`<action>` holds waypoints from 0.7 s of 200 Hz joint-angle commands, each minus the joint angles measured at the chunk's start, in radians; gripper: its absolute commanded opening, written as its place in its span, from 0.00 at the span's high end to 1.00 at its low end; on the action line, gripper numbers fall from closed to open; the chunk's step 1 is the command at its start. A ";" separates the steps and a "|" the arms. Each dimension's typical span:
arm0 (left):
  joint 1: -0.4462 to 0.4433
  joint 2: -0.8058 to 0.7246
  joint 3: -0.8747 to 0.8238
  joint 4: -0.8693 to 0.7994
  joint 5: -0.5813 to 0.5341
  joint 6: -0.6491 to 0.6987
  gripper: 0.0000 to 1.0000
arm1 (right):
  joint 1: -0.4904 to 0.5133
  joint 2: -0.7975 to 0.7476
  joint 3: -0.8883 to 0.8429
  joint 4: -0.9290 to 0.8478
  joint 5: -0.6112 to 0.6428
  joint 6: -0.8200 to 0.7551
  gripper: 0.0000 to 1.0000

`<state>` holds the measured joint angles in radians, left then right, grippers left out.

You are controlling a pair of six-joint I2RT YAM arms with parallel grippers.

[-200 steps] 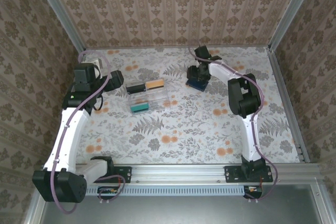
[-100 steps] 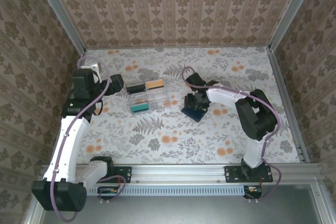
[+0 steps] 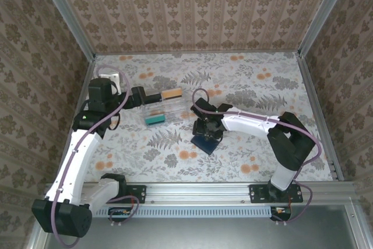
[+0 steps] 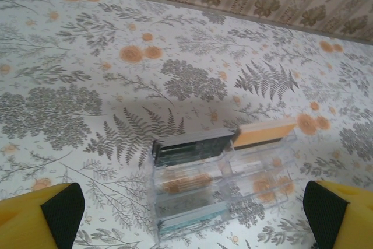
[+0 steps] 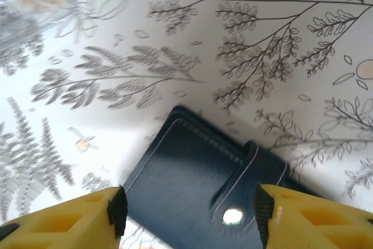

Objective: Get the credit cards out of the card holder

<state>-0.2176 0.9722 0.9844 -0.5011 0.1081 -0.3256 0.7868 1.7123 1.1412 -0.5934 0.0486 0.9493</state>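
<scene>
The card holder (image 3: 205, 143) (image 5: 186, 167) is a dark navy wallet, closed by a strap with a silver snap. My right gripper (image 3: 207, 127) (image 5: 187, 209) is opening over it, one yellow finger at each side, just right of the table's middle. Two credit cards stand in the back slots of a clear tray (image 3: 175, 111) (image 4: 265, 188): a black one (image 3: 152, 96) (image 4: 189, 146) and a tan-orange one (image 3: 171, 93) (image 4: 265, 132). My left gripper (image 3: 140, 93) (image 4: 192, 205) hovers open at the tray's left end, its fingers wide apart and empty.
A teal block (image 3: 155, 119) (image 4: 192, 217) lies in the tray's front slot. Patterned walls and metal rails close in the floral table. Open tabletop lies in front of the tray and to the right of the wallet.
My right gripper has brought the card holder from the far side toward the near middle of the table. My left gripper has swung right, toward the tray.
</scene>
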 commanded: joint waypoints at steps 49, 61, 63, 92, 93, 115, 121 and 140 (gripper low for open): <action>-0.083 -0.062 -0.030 -0.031 -0.028 -0.006 0.00 | 0.082 -0.049 0.185 -0.345 0.166 -0.466 0.46; -0.083 -0.073 -0.032 -0.044 -0.031 -0.010 0.00 | 0.088 -0.035 0.189 -0.367 0.168 -0.538 0.50; -0.083 -0.073 -0.031 -0.046 -0.034 -0.010 0.00 | 0.090 -0.031 0.188 -0.371 0.170 -0.548 0.50; -0.083 -0.110 -0.046 -0.074 -0.069 -0.045 0.00 | 0.107 0.008 0.185 -0.408 0.180 -0.664 0.55; -0.084 -0.111 -0.048 -0.074 -0.069 -0.047 0.00 | 0.108 0.009 0.185 -0.408 0.180 -0.666 0.55; -0.084 -0.135 -0.054 -0.096 -0.086 -0.061 0.00 | 0.113 0.019 0.159 -0.372 0.161 -0.715 0.55; -0.085 -0.140 -0.056 -0.102 -0.089 -0.066 0.00 | 0.112 0.025 0.158 -0.363 0.148 -0.729 0.55; -0.085 -0.152 -0.063 -0.111 -0.102 -0.077 0.00 | 0.120 0.057 0.160 -0.340 0.137 -0.761 0.56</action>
<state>-0.2958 0.8452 0.9360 -0.5716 0.0399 -0.3672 0.8951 1.7313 1.3071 -0.9310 0.1905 0.2893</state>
